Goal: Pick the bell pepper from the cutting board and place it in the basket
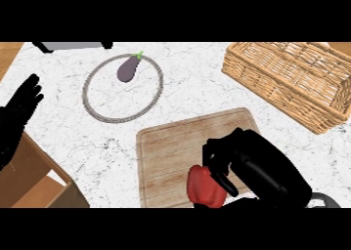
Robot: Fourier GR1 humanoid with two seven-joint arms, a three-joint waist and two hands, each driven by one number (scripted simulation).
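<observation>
A red bell pepper [205, 186] lies on the wooden cutting board [170, 146], near the board's lower middle. My right hand [253, 163] is over the board's right part, its fingers curled against the pepper's right side and top. The woven basket [297, 80] stands at the upper right, apart from the board. My left hand [15, 117] rests open at the left edge, fingers up.
A round plate [98, 110] with a purple eggplant [128, 68] on it sits at the upper middle left. A wooden box edge [41, 180] shows at the lower left. A grey object [73, 46] lies at the top left.
</observation>
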